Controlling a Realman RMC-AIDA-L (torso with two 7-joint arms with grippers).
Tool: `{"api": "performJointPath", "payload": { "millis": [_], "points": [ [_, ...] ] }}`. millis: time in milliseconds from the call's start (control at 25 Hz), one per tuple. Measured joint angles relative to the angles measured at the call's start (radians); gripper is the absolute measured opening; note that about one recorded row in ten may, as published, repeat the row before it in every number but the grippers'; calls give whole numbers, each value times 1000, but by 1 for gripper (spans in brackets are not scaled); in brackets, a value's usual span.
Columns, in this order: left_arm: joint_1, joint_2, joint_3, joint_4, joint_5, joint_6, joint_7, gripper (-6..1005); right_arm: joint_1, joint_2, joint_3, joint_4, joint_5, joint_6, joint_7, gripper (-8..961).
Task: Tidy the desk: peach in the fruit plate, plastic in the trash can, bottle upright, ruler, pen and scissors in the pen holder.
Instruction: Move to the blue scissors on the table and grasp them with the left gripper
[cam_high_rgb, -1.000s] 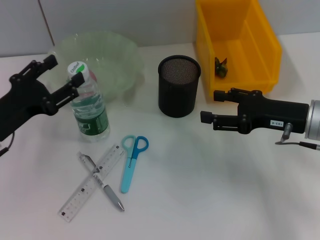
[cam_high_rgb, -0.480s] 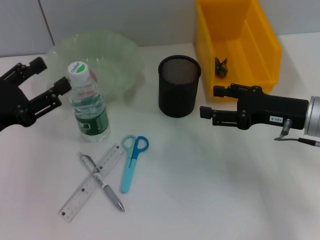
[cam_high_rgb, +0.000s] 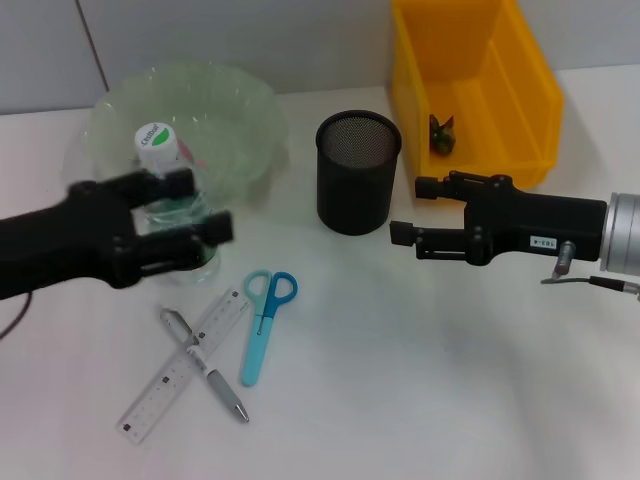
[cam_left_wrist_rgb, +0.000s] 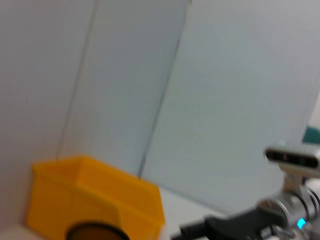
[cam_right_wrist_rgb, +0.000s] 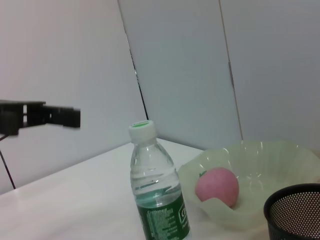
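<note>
Both pincers open & empty: left pincer (cam_high_rgb: 195, 208) in front of upright bottle (cam_high_rgb: 163, 165), right pincer (cam_high_rgb: 412, 210) beside pen holder (cam_high_rgb: 358, 171).

left tool (cam_high_rgb: 195, 209) agape, right tool (cam_high_rgb: 415, 209) agape

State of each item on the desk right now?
Bottle: upright, capped.
Peach: in fruit plate.
Pen holder: upright, empty.
Scissors: closed, flat on desk.
Ruler: flat, crossing the pen.
Left pincer: open.
Right pincer: open.
</note>
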Motion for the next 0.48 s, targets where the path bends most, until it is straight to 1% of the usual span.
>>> {"api": "performJointPath", "payload": {
  "millis": [40,120,160,200,320,440,480],
  "points": [
    [-2,0,5,12,12,-1,-22,793,0,0,0,-3,-3,1,-1,815],
    [-22,0,22,66,74,-4,-139,792,0,-1,1,-7,-12,5,-2,815],
    [-40,0,34,96,113,-4,-224,792,0,-2,1,-7,-16,6,-2,815],
    [-47,0,37,103,123,-3,-247,791,0,-3,3,-8,-19,7,-2,815],
    [-115,2,53,151,229,10,-465,790,-6,-7,9,-15,-22,8,-7,815],
    [-164,2,72,172,307,23,-583,789,-11,-9,19,-31,-22,8,-14,815],
    [-193,1,90,182,350,29,-642,789,-12,-11,23,-35,-23,9,-15,815]
  ]
}}
